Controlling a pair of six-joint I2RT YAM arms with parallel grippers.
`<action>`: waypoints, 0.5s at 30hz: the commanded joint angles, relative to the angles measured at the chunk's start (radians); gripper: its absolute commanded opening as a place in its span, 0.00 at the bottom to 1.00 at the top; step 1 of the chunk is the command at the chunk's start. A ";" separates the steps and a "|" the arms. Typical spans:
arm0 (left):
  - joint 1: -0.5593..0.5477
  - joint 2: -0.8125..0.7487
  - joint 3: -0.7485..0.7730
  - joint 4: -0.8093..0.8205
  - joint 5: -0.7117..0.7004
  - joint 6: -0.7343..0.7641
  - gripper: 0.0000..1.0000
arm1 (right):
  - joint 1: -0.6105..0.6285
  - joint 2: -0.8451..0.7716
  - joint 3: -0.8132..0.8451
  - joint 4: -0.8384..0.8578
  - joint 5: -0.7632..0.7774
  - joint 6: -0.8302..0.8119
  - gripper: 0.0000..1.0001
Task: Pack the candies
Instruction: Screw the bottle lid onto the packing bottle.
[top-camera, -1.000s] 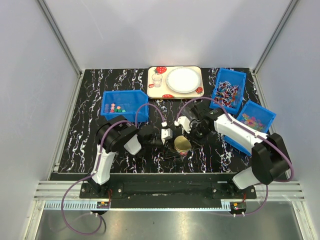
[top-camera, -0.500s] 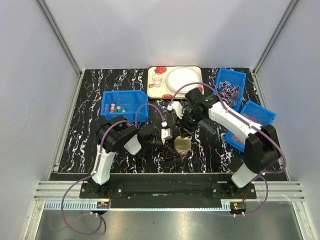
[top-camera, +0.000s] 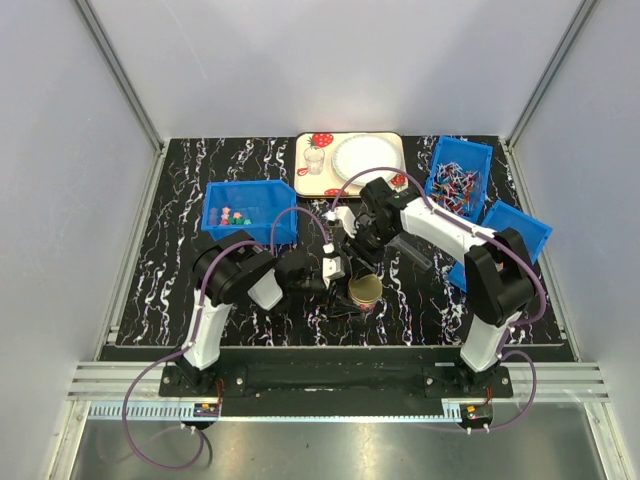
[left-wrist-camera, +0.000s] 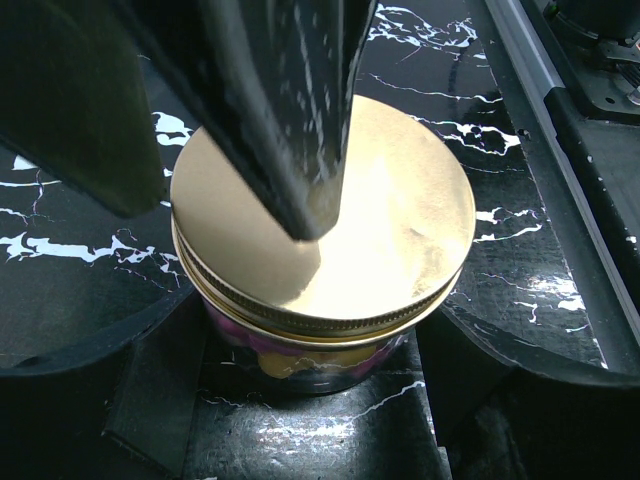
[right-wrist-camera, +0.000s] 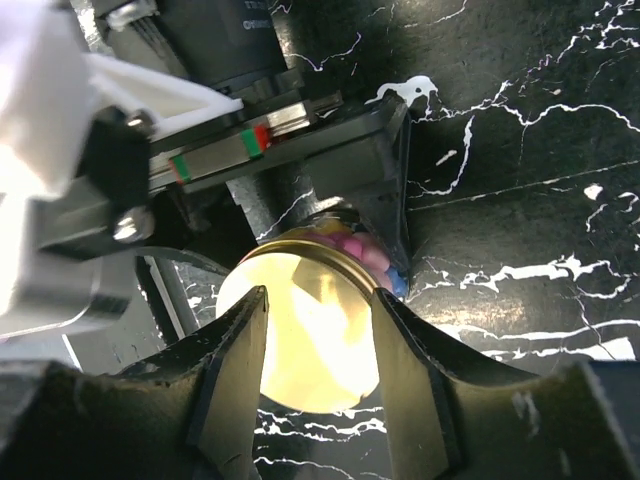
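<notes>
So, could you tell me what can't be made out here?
How full the jar is: gold lid covers it in both wrist views; only some candies show.
Top view: candies in the left bin are too small to count.
Top view: the near right bin is partly behind the right arm.
Left wrist view: the right claw is blurred, contact with the lid unclear.

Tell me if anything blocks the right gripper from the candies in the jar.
Yes: the gold lid sits on the jar, covering the candies. The right gripper hangs just above that lid, fingers apart. The left gripper clasps the jar's sides with its fingers, not its top.
</notes>
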 joint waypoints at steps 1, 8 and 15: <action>0.007 -0.004 0.013 0.336 -0.032 -0.002 0.69 | 0.005 0.021 0.030 0.037 -0.032 0.010 0.52; 0.007 -0.006 0.013 0.336 -0.030 0.000 0.69 | 0.003 0.032 0.018 0.039 -0.026 0.008 0.49; 0.008 -0.007 0.013 0.336 -0.032 -0.002 0.69 | 0.003 -0.009 -0.050 0.031 0.027 -0.016 0.37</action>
